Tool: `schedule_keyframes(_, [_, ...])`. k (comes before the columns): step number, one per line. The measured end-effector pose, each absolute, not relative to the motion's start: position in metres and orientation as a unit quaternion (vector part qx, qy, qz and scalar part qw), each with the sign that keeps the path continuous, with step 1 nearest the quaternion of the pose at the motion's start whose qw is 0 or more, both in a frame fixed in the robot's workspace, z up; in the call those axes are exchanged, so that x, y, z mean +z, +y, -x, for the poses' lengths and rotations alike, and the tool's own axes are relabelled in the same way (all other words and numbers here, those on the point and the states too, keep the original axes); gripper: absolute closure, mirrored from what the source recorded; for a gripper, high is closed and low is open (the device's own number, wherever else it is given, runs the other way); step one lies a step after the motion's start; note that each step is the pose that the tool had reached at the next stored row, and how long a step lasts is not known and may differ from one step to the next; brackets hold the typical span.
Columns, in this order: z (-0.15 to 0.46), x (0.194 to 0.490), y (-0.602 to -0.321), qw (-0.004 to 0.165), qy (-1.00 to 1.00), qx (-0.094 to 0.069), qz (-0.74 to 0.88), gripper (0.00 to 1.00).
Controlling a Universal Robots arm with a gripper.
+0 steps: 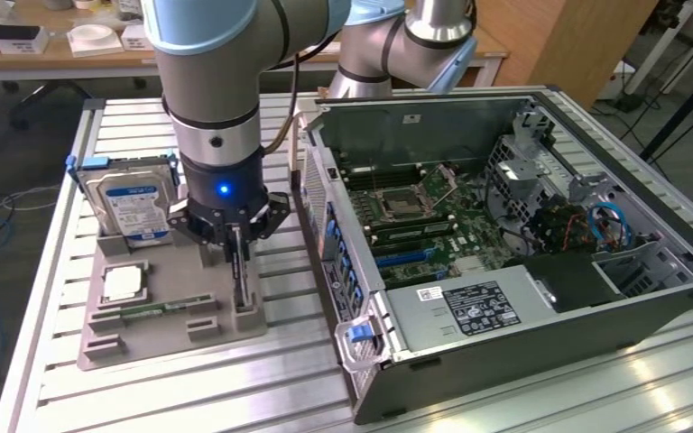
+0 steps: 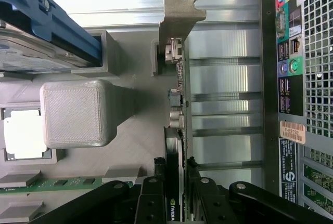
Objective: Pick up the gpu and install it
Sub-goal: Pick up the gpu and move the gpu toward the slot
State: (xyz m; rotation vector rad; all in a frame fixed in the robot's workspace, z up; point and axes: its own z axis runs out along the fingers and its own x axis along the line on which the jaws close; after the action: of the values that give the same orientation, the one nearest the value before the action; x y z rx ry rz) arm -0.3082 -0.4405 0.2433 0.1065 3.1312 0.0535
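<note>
Computer case (image 1: pixel 443 383): open tower lying on its side at the exterior view's right, nearest that camera, with the motherboard (image 1: pixel 425 212) and power supply (image 1: pixel 473 307) exposed.
Bench (image 1: pixel 202 401): slotted aluminium top carrying the case and the parts holder.
Arm (image 1: pixel 208 81): grey and light blue, reaching down over the holder, with a blue light lit at the wrist.
Parts holder (image 1: pixel 190 336): grey printed tray just beside the case, on the exterior view's left.
Hard drive (image 1: pixel 130 207): upright in the far slot of the holder.
Gpu (image 2: pixel 179 104): on edge in the holder slot closest to the case, silver bracket (image 2: pixel 179 5) at its far end.
End effector (image 2: pixel 178 177): narrowed onto the gpu, with fingers (image 2: pixel 158 193) on both faces of the card near its upper edge; they appear to clamp it.
Processor (image 1: pixel 124 282): flat in its pocket on the holder.
Memory stick (image 1: pixel 154 309): lying in a slot beside the processor.
Progress: I judge the pick-up to be at the grasp; the card is seated in the holder, not lifted, and nothing of the install is done.
Writing: "NVIDIA" with its logo reads on the card between the fingers. The case's back carries a barcode sticker (image 2: pixel 293 130), the power supply a black label and the hard drive a blue-and-white one; their print is too small to read.
</note>
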Motion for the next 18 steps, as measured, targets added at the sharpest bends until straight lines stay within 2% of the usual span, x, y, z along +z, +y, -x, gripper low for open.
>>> schedule_keyframes(9, [0.308,0.245,-0.44,0.004,0.999,0.017,-0.034,0.74])
schedule_keyframes(18, [0.308,0.264,-0.44,0.004,0.999,0.017,-0.034,0.74])
